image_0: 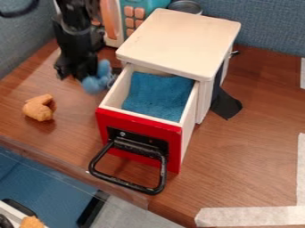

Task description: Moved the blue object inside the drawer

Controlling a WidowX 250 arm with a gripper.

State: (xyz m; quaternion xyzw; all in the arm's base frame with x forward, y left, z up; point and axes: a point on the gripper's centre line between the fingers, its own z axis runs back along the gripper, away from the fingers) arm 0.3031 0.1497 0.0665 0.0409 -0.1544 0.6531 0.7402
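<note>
Blue object (93, 84) awaiting the drawer. On the tabletop (256, 151), white cabinet (179, 42) with drawer (140, 121) pulled open; to its left, gripper (76, 75), opening and grip impossible to tell. Blue object against gripper, just left of drawer. Probably pick-up in hand; next, secure, lift rightward over the wall, lower.

On the wooden table (256, 164), you will find an orange-brown lumpy item (39, 108) at view left, a teal toy appliance (150, 4) at the rear, and pale tape (250, 217) at lower right.
</note>
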